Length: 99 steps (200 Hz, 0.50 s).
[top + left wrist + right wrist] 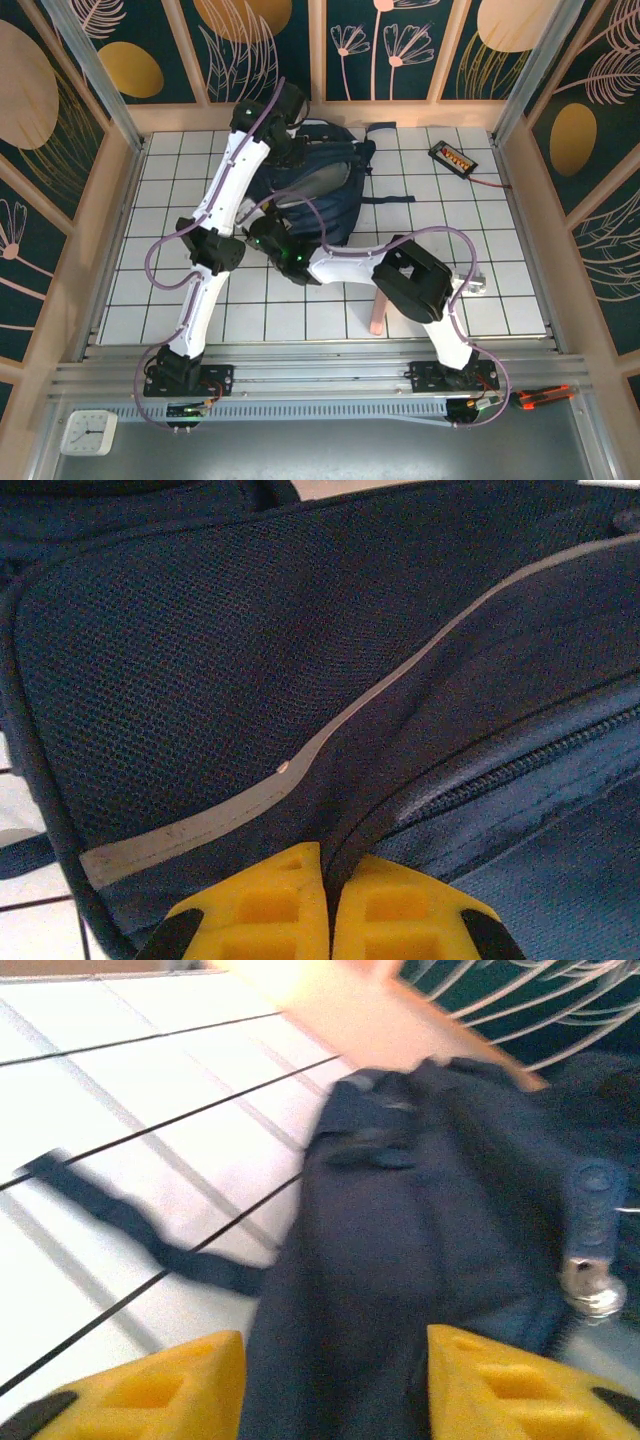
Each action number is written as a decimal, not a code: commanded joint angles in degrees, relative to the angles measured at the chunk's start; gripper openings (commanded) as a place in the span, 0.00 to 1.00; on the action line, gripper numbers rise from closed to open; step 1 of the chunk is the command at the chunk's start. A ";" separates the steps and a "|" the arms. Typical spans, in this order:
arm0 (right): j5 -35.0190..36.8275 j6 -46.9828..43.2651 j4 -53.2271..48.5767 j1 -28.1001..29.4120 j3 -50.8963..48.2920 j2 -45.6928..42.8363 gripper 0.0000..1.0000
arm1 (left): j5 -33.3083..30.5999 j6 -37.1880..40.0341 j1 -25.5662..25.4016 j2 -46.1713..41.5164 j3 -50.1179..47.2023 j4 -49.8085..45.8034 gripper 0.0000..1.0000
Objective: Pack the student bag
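Pincer status, left: the left pincer [325, 915] is clenched. Its yellow pads [260, 910] meet, and a fold of the student bag [200, 660] runs into the slit between them, so the fabric is gripped. From the pads, a pale stripe [200, 825] runs toward 2 o'clock across navy mesh. A zipper [520, 765] lies at 3 o'clock.

The right pincer [335, 1385] is released. Its fingers [150, 1385] stand apart with bag fabric under the gap; the blur hides whether they touch it. A zipper pull [590, 1250] hangs at 3 o'clock, and a dark strap [130, 1225] trails over white tiles at 9 o'clock.

In the top view the student bag lies on the tabletop [450, 250], from centre toward 12 o'clock, near the back wall. A small black device [450, 155] lies at 2 o'clock of the bag, apart from it.
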 commanded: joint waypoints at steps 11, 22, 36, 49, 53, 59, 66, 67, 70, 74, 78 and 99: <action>-20.39 3.87 0.27 3.28 -15.38 -13.05 0.61 | -4.16 4.32 -2.55 -0.27 3.84 8.24 0.00; -22.16 6.88 -0.28 2.81 -19.89 -18.24 0.62 | -4.01 4.35 -1.93 -0.12 3.85 7.75 0.00; -23.63 12.04 -1.60 1.39 -24.58 -24.09 0.62 | -5.94 4.53 -1.17 -0.51 3.84 7.74 0.00; -26.76 19.52 -3.93 -1.99 -26.65 -28.40 0.62 | -6.15 4.49 -0.24 -0.93 3.84 6.96 0.00; -27.87 22.41 -4.84 -3.57 -26.78 -29.28 0.62 | -6.12 4.48 -0.05 -1.15 3.85 6.84 0.00; -29.38 26.71 -6.21 -5.98 -26.70 -30.68 0.62 | -6.05 4.49 0.14 -1.58 3.78 6.83 0.00; -32.56 30.30 -6.91 -8.75 -26.78 -32.15 0.62 | -6.49 4.48 0.18 -2.13 3.71 6.70 0.00; -32.99 30.83 -6.92 -9.11 -26.78 -32.31 0.62 | -6.53 4.46 0.18 -2.21 3.75 6.68 0.00; -33.90 32.01 -7.05 -10.24 -26.78 -32.65 0.62 | -6.63 4.46 0.25 -2.46 3.61 6.61 0.00; -35.68 34.12 -7.46 -11.88 -26.41 -33.15 0.62 | -6.85 4.50 0.27 -2.81 3.25 6.45 0.00; -37.14 36.11 -8.15 -13.41 -25.77 -33.31 0.62 | -6.84 4.50 0.28 -3.14 2.96 6.32 0.00; -46.78 46.06 -10.38 -22.07 -19.91 -32.06 0.64 | -5.89 4.91 0.28 -5.27 0.31 6.30 0.00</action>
